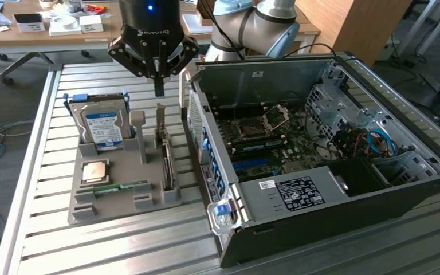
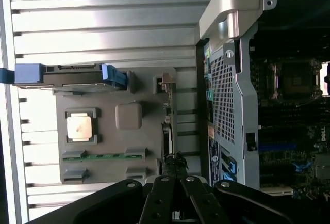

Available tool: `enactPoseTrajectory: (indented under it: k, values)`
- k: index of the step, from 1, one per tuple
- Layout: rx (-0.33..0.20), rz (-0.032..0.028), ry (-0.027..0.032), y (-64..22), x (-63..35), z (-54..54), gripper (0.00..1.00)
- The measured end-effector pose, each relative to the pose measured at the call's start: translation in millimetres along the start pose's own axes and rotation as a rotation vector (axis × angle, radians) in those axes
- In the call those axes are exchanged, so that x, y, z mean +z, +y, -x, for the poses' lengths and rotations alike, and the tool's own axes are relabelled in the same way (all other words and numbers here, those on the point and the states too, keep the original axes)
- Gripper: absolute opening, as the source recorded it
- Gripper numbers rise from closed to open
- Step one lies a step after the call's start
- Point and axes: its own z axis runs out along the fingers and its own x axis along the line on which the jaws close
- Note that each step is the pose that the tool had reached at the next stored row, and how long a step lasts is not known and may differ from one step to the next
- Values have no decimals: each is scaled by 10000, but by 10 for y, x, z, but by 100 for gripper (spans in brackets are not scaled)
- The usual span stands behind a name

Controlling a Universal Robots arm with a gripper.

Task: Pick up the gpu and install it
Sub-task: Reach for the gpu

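The gpu (image 1: 165, 156) stands on edge in a slot of the grey holder tray (image 1: 137, 163), its silver bracket at the far end. In the wrist view the gpu (image 2: 167, 113) shows edge-on as a thin strip along the tray (image 2: 149, 136). My gripper (image 1: 158, 90) hangs high above the card and apart from it. It is shut, fingers pressed together with nothing between them. In the wrist view the gripper (image 2: 175, 166) points at the card's near end.
An open computer case (image 1: 373, 197) lies at the exterior view's right, motherboard (image 1: 277, 143) exposed. The tray also holds a hard drive (image 1: 101, 127), a processor chip (image 1: 96, 171) and a memory stick (image 1: 121, 187). A slatted metal table (image 1: 113, 246) lies under everything.
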Motion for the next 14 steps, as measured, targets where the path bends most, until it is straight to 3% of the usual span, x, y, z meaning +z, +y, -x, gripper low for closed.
enactPoseTrajectory:
  k: [14]
  values:
    - [-1, 0, 0, -106, -1, 8, 11]
